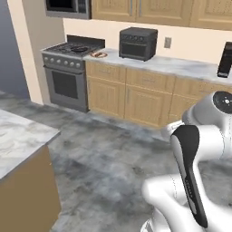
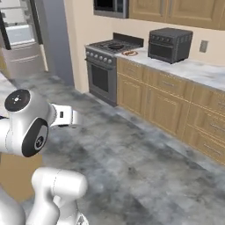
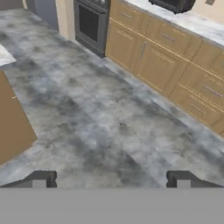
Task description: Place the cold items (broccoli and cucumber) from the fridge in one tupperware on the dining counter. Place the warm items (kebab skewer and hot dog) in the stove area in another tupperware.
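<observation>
Out on the open kitchen floor [image 3: 109,131], between the island worktop [image 1: 18,136] and the wall cabinets [image 1: 136,97], the end effector [image 3: 111,179] hangs empty with its tips spread wide; the step in hand looks like the drive toward the stove [image 1: 68,68]; best to keep the arm tucked and halt square to the worktop [image 2: 193,68] beside the burners; a small plate [image 1: 99,55] sits there, its contents too small to name as skewer or hot dog; the fridge [image 2: 17,26] is cut off at the frame edge.
</observation>
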{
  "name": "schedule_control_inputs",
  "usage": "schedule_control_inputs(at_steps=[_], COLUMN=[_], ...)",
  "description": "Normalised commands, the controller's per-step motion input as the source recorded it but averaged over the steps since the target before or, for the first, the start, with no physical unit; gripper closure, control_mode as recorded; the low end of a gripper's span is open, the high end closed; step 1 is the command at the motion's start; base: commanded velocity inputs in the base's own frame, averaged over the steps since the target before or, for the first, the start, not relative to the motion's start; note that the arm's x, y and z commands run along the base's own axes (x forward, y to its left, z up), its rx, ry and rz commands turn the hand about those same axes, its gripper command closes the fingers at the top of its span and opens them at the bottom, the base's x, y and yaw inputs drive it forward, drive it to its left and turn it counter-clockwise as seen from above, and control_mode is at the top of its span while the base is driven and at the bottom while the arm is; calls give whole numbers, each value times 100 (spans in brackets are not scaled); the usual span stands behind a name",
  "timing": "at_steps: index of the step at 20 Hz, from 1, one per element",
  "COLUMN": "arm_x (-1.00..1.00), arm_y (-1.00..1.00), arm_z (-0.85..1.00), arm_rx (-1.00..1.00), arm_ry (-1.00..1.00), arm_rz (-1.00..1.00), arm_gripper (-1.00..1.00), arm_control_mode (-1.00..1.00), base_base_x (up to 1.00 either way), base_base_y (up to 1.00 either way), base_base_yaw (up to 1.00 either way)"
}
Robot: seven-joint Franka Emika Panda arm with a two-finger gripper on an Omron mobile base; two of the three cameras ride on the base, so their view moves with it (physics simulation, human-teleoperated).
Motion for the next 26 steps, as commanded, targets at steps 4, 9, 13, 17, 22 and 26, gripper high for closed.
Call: schedule_control_inputs(at_steps=[4,9,13,17,22,26], arm_x=[0,0,0,0,0,0], arm_y=[0,0,0,0,0,0], arm_z=[0,0,0,0,0,0], arm_rx=[0,0,0,0,0,0], arm_ry=[0,0,0,0,0,0], arm_rz=[0,0,0,0,0,0], arm_gripper=[-100,-100,-100,-100,-100,-100], arm_control_mode=[100,100,100,100,100,100], base_base_x=[100,100,100,100,100,100], base_base_y=[-28,-32,-28,-20,-22,-36], base_base_yaw=[42,43,43,40,36,30])
